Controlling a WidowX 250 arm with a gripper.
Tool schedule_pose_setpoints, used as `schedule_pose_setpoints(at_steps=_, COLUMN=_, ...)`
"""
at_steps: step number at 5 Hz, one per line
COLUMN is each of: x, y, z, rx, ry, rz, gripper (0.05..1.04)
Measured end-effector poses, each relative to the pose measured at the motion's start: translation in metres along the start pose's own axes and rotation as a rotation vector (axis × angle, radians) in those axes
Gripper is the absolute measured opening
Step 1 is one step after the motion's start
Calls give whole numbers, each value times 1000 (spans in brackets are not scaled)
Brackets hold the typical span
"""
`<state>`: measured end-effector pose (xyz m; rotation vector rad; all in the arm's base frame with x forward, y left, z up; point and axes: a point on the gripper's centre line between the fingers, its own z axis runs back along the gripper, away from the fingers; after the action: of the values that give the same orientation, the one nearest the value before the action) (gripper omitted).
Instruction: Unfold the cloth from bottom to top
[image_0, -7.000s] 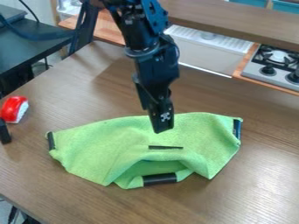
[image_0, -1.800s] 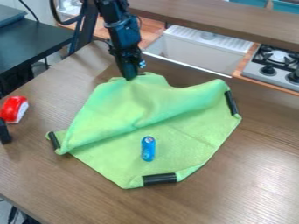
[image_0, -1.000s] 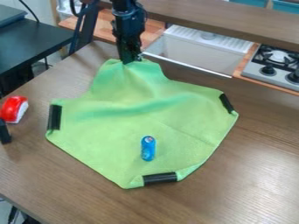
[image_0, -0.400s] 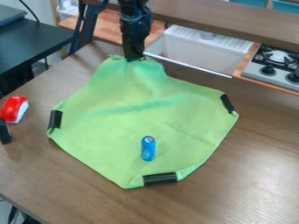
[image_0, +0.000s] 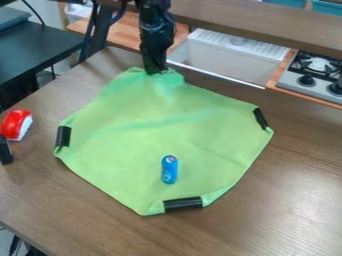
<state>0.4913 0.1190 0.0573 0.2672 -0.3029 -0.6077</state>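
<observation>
The black gripper (image_0: 156, 71) hangs over the far corner of the green cloth (image_0: 153, 145), its tip at the cloth's top edge, and that corner looks drawn up around it. The cloth lies spread out in a roughly diamond shape on the wooden table, with soft ripples across its upper half. Black bands mark its left, right and near corners. A small blue can-like object (image_0: 169, 170) stands on the lower middle of the cloth.
On the wooden table (image_0: 300, 200), a red and white object (image_0: 16, 125) and a black item (image_0: 5, 151) lie at the left edge. Behind the table are a white sink (image_0: 227, 60) and a stove (image_0: 314, 75); a dark side table (image_0: 40, 45) is at upper left.
The gripper has carried the cloth's corner from the folded position to the far side, uncovering the blue object. Lately it has shifted slightly right and lowered, and the cloth's far part has flattened.
</observation>
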Motion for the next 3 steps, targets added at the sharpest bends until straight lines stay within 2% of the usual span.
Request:
schedule_pose_setpoints(at_steps=1, x=-1, y=-2, z=-5, rx=6, ry=-14, rz=9, gripper=462)
schedule_pose_setpoints(at_steps=2, x=-1, y=-8, z=-1, rx=-7, ry=-40, rz=23, gripper=774)
schedule_pose_setpoints(at_steps=3, x=-1, y=-6, z=21, rx=-29, ry=-92, rz=46, gripper=992)
